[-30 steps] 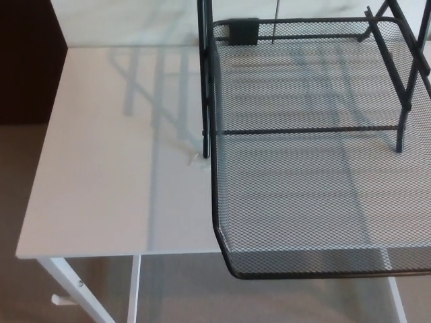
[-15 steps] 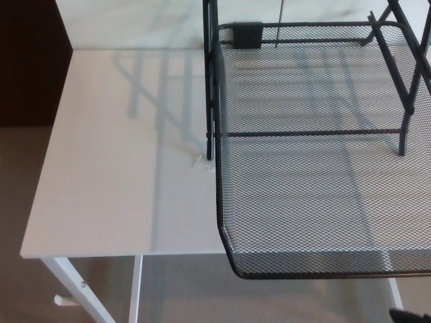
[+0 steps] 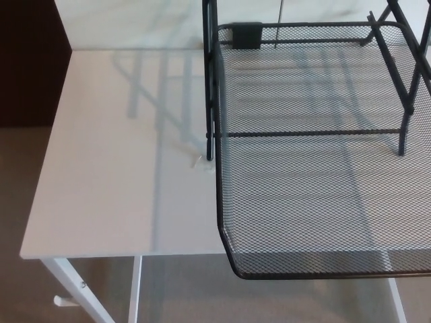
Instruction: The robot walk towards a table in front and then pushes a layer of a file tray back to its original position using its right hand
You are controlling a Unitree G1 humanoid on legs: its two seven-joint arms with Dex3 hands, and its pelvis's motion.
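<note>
Neither robot hand shows, so I cannot tell how the fingers stand. The black mesh tray layer (image 3: 316,202) is pulled out, its front rim overhanging the near edge of the white table (image 3: 114,175). The tray's frame (image 3: 210,81) stands upright behind it.

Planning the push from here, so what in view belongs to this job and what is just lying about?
Part of the job:
- black wire-mesh tray layer, pulled out past the table's front edge
- black metal tray frame it slides into
- white rectangular table

Just lying about:
- small whitish scrap by the frame's left post

Neither hand is in view.
</note>
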